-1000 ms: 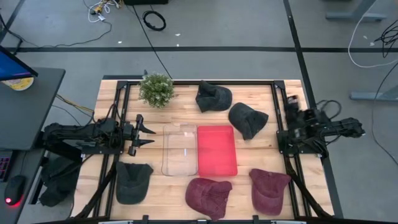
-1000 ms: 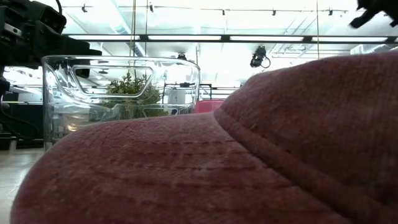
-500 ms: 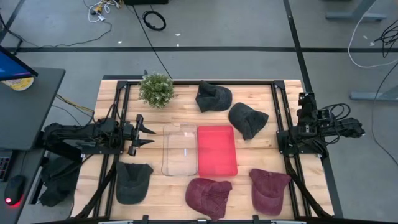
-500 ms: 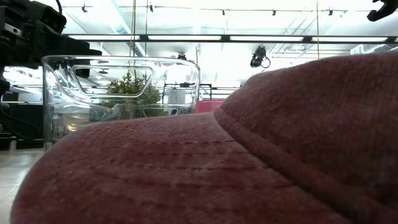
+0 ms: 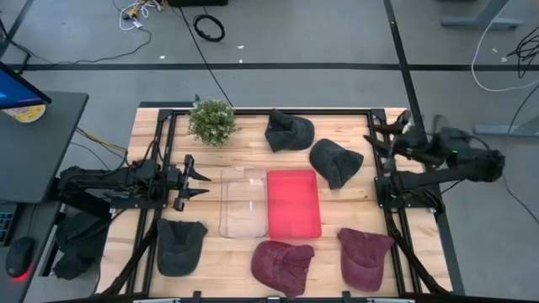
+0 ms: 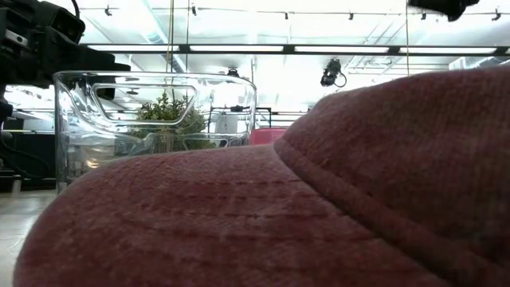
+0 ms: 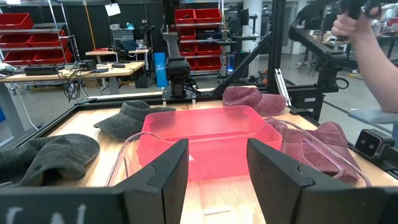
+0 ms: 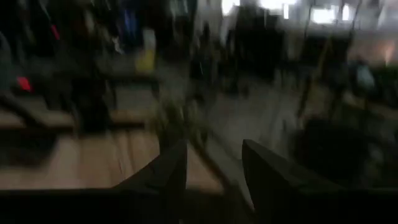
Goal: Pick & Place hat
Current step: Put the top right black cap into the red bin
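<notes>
Five hats lie flat on the wooden table. Two dark ones point(image 5: 289, 130) point(image 5: 335, 162) are at the far middle, another dark one point(image 5: 181, 246) at the near left, and two maroon ones point(image 5: 282, 265) point(image 5: 365, 255) by the near edge. A maroon hat point(image 6: 319, 207) fills the low view. My left gripper point(image 5: 197, 181) point(image 7: 217, 177) is open at the left, beside the clear bin point(image 5: 242, 202), and touches nothing. My right gripper point(image 5: 381, 135) point(image 8: 214, 180) is open at the table's far right, above the frame rail, right of the dark hat.
A red bin point(image 5: 294, 203) stands next to the clear bin at mid-table. A small potted plant point(image 5: 211, 120) sits at the far left. Black frame rails point(image 5: 379, 181) run along both sides. A person's arm point(image 7: 367, 43) shows beyond the table in the left wrist view.
My right arm has unfolded from its place by the right rail. Its gripper has swung toward the far edge, then turned toward the table's left. It now points at the far dark hats. No hat has moved.
</notes>
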`<state>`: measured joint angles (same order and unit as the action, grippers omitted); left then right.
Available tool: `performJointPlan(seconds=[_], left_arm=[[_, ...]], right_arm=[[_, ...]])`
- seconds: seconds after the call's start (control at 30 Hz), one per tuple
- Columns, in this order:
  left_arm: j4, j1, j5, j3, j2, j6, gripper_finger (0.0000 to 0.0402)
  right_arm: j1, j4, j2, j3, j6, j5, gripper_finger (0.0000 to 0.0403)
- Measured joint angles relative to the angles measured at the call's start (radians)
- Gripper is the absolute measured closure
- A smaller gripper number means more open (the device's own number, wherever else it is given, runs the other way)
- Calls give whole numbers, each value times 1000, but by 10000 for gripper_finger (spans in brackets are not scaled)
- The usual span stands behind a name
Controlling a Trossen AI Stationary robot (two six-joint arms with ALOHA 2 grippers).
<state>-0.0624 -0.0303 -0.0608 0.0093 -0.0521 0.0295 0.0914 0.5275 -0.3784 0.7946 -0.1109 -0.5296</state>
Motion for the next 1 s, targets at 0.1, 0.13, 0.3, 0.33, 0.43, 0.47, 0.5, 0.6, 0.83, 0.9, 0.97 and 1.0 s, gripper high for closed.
performJointPlan(seconds=[0.1,0.13,0.3,0.33,0.43,0.47,0.5,0.6,0.83,0.9,0.97,1.0], left_arm=[[0,0,0,0,0,0,234],[0,0,0,0,0,0,234],[0,0,0,0,0,0,234],[0,0,0,0,0,0,234],[0,0,0,0,0,0,234],[0,0,0,0,0,0,234],[0,0,0,0,0,0,234],[0,0,0,0,0,0,234],[0,0,0,0,0,0,234],[0,0,0,0,0,0,234],[0,0,0,0,0,0,234],[0,0,0,0,0,0,234]], right_arm=[[0,146,-99,59,85,-42,243],[0,153,-120,59,82,-36,243],[0,210,-225,32,-23,-5,243],[0,213,-248,24,-48,-5,243],[0,215,-306,-4,-119,-5,243],[0,217,-321,-10,-136,-6,243],[-1,216,-339,-12,-147,-17,243],[-9,216,-387,-15,-161,-48,243],[-64,227,-464,-15,-147,-57,243],[-85,247,-485,-15,-130,-56,243],[-104,250,-504,-24,-113,-53,243],[-114,252,-512,-31,-110,-44,243]])
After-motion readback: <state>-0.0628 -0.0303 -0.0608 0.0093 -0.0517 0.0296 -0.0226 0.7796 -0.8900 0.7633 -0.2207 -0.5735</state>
